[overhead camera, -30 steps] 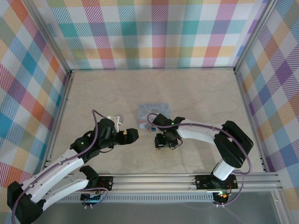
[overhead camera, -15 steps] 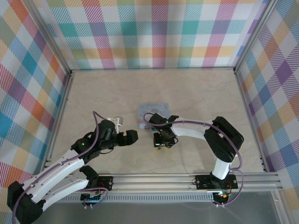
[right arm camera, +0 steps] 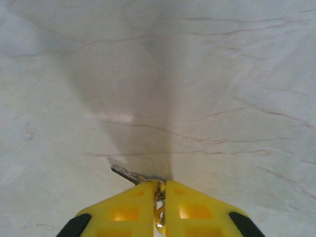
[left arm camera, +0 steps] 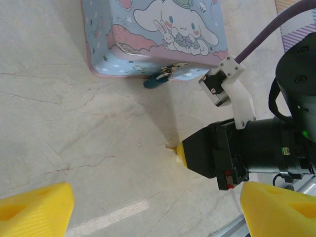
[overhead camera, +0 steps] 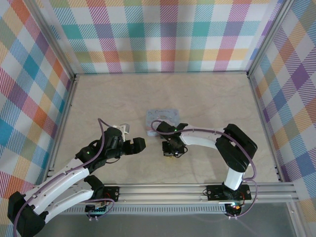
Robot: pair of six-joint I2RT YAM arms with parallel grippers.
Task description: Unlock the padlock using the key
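The key lies flat on the pale table, its blade sticking out to the left of my right gripper. That gripper is shut on the key's ring end, fingertips down at the table surface. The tiny blue-teal padlock hangs at the clasp on the front of the cartoon-printed tin, a short way behind my right gripper's yellow fingertips. My left gripper is open and holds nothing. It hovers left of the right gripper.
The tin stands mid-table just beyond both grippers. Checked walls close in the table on three sides. An aluminium rail runs along the near edge. A purple cable loops off the right arm.
My right gripper has come down to the table and its jaws have shut on the key. The right arm's elbow has swung in. The left arm has hardly moved.
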